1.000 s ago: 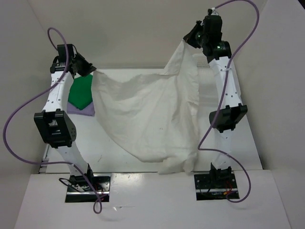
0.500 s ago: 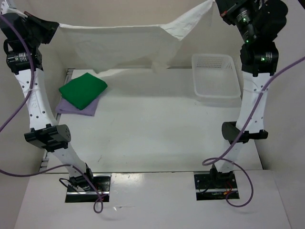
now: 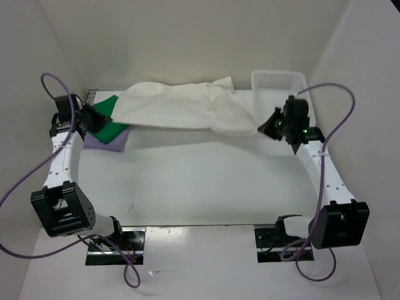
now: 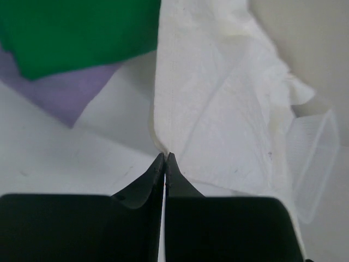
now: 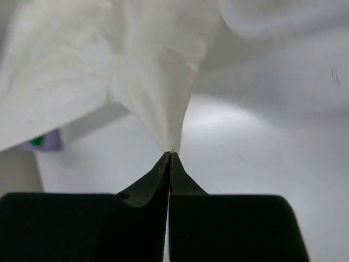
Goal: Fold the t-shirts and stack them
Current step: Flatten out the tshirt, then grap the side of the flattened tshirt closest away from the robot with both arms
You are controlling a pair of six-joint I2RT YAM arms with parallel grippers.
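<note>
1. Top external view: the white t-shirt (image 3: pixel 181 107) is stretched in a bunched, wrinkled band across the far part of the table (image 3: pixel 200 181), and each end is held by an arm.
   - The left gripper (image 3: pixel 100 119) holds one end right over the green t-shirt (image 3: pixel 117 130), which lies folded on the purple t-shirt (image 3: pixel 106 142) at far left.
   - The right gripper (image 3: pixel 267 125) holds the other end just beside the mesh basket (image 3: pixel 278 80).
   - A shadow runs under the cloth, so it probably hangs a little clear of the table, though I cannot tell whether its sagging middle touches.

2. Left wrist view: the left gripper (image 4: pixel 164 158) has its fingertips pressed together on a small corner of the white t-shirt (image 4: pixel 218 109).
   - The green t-shirt (image 4: pixel 71 33) and purple t-shirt (image 4: pixel 60 87) lie just beyond that edge.
   - The basket (image 4: pixel 313 158) shows faintly at right.

3. Right wrist view: the right gripper (image 5: pixel 170 155) is clamped on a narrow peak of the white t-shirt (image 5: pixel 109 65), with cloth fanning out from that one pinch.

4. What could go wrong:
   - Both holds are thin tip pinches, so a tug while spreading the shirt could pull a corner free and drop that end in a heap.
   - If the left end is lowered where it is, it would drape over the folded pair and could drag the green t-shirt out of shape.
   - The right end hangs close enough to the basket to snag on its rim.
   - Laid down bunched like this, the cloth would keep its creases, and the fold would come out crooked.
</note>
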